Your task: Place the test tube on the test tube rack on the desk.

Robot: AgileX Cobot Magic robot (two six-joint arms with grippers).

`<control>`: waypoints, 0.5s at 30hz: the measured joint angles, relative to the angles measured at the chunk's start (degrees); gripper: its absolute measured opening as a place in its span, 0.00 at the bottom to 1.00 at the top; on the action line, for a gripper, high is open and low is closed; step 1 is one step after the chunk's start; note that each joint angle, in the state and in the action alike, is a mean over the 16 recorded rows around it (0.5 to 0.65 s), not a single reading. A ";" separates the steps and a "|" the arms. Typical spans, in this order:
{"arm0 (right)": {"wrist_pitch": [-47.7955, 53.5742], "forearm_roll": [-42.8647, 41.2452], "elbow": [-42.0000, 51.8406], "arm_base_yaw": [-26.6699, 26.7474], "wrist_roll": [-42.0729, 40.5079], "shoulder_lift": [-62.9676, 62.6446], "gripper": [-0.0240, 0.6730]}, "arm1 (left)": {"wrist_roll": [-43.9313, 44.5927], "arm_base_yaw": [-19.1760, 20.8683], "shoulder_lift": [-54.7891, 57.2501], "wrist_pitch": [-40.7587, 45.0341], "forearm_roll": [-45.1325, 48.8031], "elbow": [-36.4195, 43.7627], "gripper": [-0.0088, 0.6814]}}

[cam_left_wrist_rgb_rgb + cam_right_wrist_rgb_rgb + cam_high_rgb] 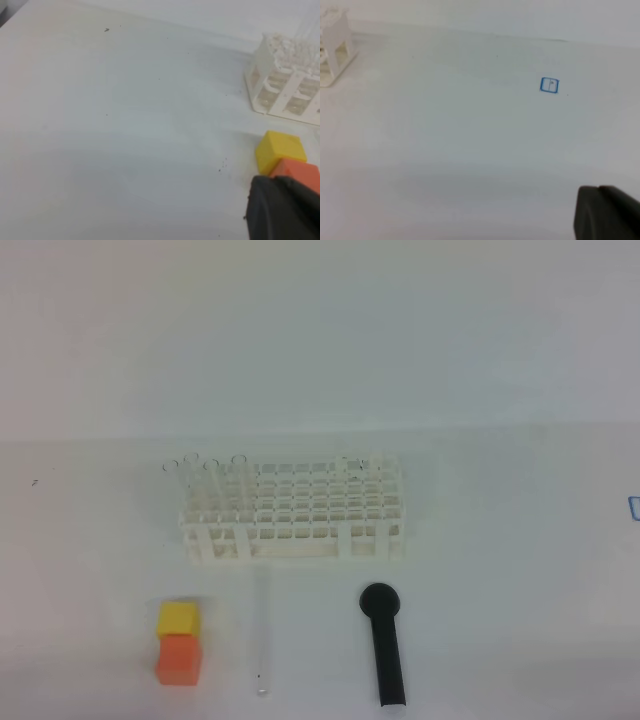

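Note:
The test tube (263, 632) lies flat on the desk (500, 570), clear and faint, pointing front to back just in front of the test tube rack (292, 508). The white rack holds a few clear tubes (205, 476) upright at its left end. Neither gripper shows in the high view. In the left wrist view only the dark tip of my left gripper (282, 205) shows at the bottom right, shut and empty, close to the cubes, with the rack (287, 82) beyond. My right gripper (605, 212) is a dark shape low right, shut, far from the rack's corner (334, 47).
A yellow cube (178, 618) and an orange cube (179, 659) sit touching at the front left, left of the lying tube. A black round-headed stick (385, 645) lies to the tube's right. A small blue square mark (549, 85) is on the desk at the far right.

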 joint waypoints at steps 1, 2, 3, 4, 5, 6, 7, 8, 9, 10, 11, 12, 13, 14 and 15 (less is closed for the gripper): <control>0.00 0.00 0.00 -0.01 0.00 0.00 0.03 | 0.00 0.00 0.00 0.00 0.00 0.00 0.01; 0.00 0.00 0.00 -0.01 0.00 0.00 0.03 | 0.00 0.00 0.00 0.00 0.00 0.00 0.01; 0.00 0.00 0.00 -0.01 0.00 0.00 0.03 | 0.00 0.00 0.00 0.00 0.00 0.00 0.01; 0.00 0.00 0.00 -0.01 0.00 0.00 0.03 | 0.00 0.00 0.00 0.00 0.00 0.00 0.01; 0.00 0.00 0.00 -0.01 0.00 0.00 0.03 | 0.00 0.00 0.00 0.00 0.00 0.00 0.01; 0.00 0.00 0.00 -0.01 0.00 0.00 0.03 | 0.00 0.00 0.00 0.00 0.00 0.00 0.01; 0.00 0.00 0.00 -0.01 0.00 0.00 0.03 | 0.00 0.00 0.00 0.00 0.00 0.00 0.01; 0.00 0.00 0.00 -0.01 0.00 0.00 0.03 | 0.00 0.00 0.00 0.00 0.00 0.00 0.01; 0.00 0.00 0.00 -0.01 0.00 0.00 0.03 | 0.00 0.00 0.00 0.00 0.00 0.00 0.01; 0.00 0.00 0.00 -0.01 0.00 0.00 0.03 | 0.00 0.00 0.00 0.00 0.00 0.00 0.01; 0.00 0.00 0.00 -0.01 0.00 0.00 0.03 | 0.00 0.00 0.00 -0.01 0.02 0.00 0.01; 0.00 0.00 0.00 -0.01 0.00 0.00 0.03 | 0.00 0.00 0.00 -0.01 0.06 0.00 0.01; 0.00 0.00 0.00 -0.01 0.00 0.00 0.03 | 0.00 0.00 0.00 -0.03 0.11 0.00 0.01; 0.00 0.00 0.00 -0.01 0.00 0.00 0.03 | 0.00 0.00 0.00 -0.05 0.16 0.00 0.01; 0.00 0.00 0.00 -0.01 0.00 0.00 0.03 | 0.00 0.00 0.00 -0.07 0.22 0.00 0.01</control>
